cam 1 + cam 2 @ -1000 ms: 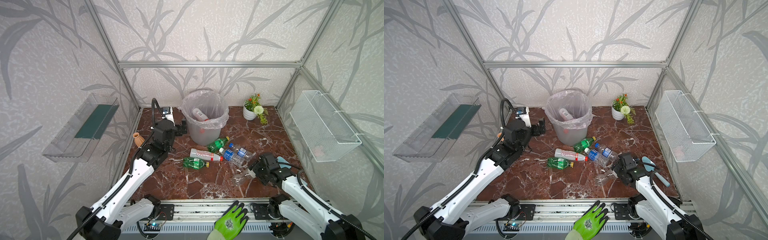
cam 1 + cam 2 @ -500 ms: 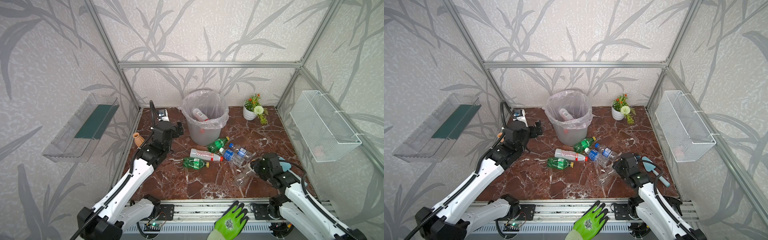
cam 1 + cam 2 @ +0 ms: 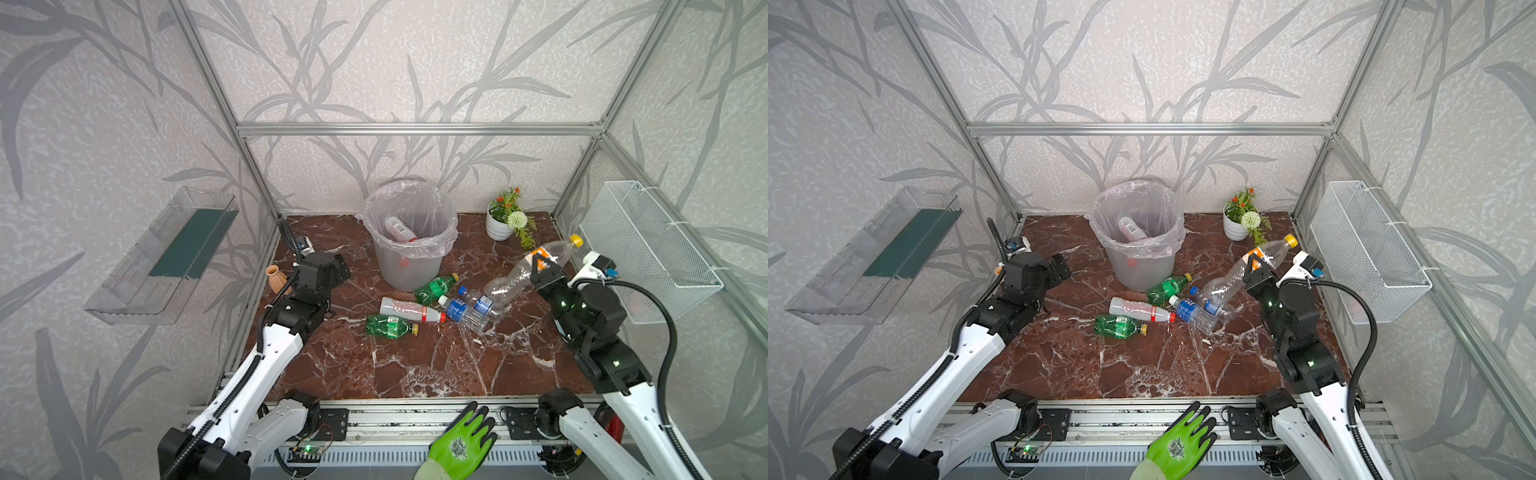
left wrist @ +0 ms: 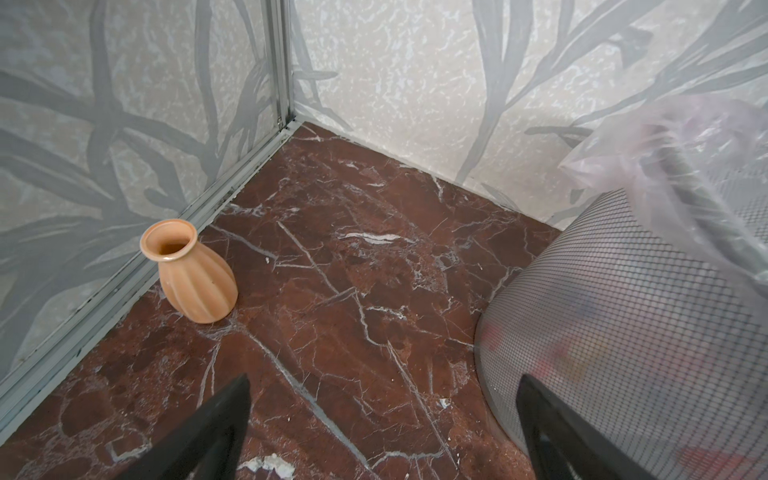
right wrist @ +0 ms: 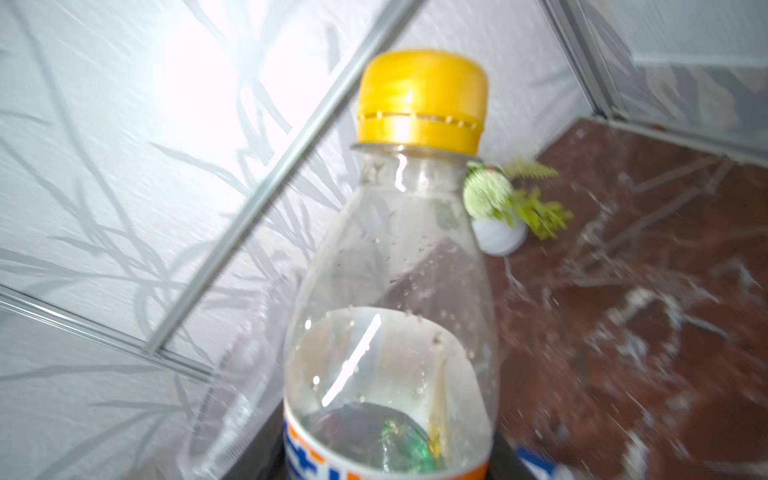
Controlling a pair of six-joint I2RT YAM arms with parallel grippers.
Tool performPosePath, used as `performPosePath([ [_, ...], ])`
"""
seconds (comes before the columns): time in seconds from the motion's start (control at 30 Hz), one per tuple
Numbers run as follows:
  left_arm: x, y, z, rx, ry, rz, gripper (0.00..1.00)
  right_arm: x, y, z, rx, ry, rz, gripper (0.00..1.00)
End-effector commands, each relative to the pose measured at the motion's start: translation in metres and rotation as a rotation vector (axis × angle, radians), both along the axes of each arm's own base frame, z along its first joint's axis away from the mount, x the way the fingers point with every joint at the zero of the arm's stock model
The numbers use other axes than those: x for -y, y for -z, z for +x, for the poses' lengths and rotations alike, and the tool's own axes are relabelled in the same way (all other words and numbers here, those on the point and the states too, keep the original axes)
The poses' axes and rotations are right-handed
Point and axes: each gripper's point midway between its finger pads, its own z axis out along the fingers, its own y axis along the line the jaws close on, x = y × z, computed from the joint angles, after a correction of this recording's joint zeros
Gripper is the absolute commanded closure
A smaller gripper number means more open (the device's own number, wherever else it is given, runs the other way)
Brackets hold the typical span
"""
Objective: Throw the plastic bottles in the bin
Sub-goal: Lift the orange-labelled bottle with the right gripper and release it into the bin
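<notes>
My right gripper (image 3: 540,266) (image 3: 1256,266) (image 5: 386,457) is shut on a clear bottle (image 3: 515,276) (image 3: 1229,278) (image 5: 395,270) with a yellow cap and orange label, held tilted above the floor at the right. The grey bin (image 3: 409,266) (image 3: 1138,266) (image 4: 602,311) with its thin bag stands at the back middle, a white bottle (image 3: 399,230) inside. In front of it lie a green bottle (image 3: 434,286), a white red-capped one (image 3: 409,309), another green one (image 3: 388,325) and blue-labelled clear ones (image 3: 463,309). My left gripper (image 3: 332,266) (image 3: 1054,266) (image 4: 382,415) hangs open and empty left of the bin.
A terracotta vase (image 3: 276,278) (image 4: 195,278) stands by the left wall. A white flower pot (image 3: 500,224) sits at the back right. A wire basket (image 3: 648,245) hangs on the right wall, close to the held bottle's cap. A green glove (image 3: 461,444) rests on the front rail.
My right gripper has shut on the yellow-capped bottle and lifted it off the floor, up and toward the back right. The left gripper has drawn back a little from the bin.
</notes>
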Motion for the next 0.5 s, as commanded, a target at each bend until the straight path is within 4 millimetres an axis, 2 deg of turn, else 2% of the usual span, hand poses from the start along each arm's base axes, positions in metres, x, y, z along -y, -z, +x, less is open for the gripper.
performPosePath([
  [0.0, -0.003, 0.028, -0.01, -0.089, -0.036, -0.043, 0.01, -0.004, -0.083, 0.016, 0.233, 0.008, 0.032, 0.48],
  [0.07, -0.001, 0.035, -0.012, -0.104, -0.029, -0.063, 0.01, -0.016, -0.111, 0.033, 0.309, -0.007, -0.192, 0.48],
  [0.13, 0.001, 0.042, -0.014, -0.112, -0.025, -0.086, 0.01, -0.03, -0.135, 0.048, 0.373, -0.05, -0.155, 0.48],
  [0.23, 0.004, 0.046, -0.014, -0.117, -0.02, -0.108, 0.01, -0.067, -0.148, 0.086, 0.382, -0.156, -0.128, 0.49],
  [0.27, 0.005, 0.047, -0.014, -0.12, -0.018, -0.11, 0.01, -0.089, -0.149, 0.098, 0.367, -0.201, -0.151, 0.49],
  [0.37, 0.006, 0.047, -0.012, -0.127, -0.012, -0.111, 0.01, -0.155, -0.126, 0.139, 0.275, -0.339, -0.227, 0.45],
  [0.47, 0.008, 0.048, -0.01, -0.133, -0.005, -0.114, 0.01, -0.201, -0.098, 0.173, 0.18, -0.475, -0.233, 0.42],
])
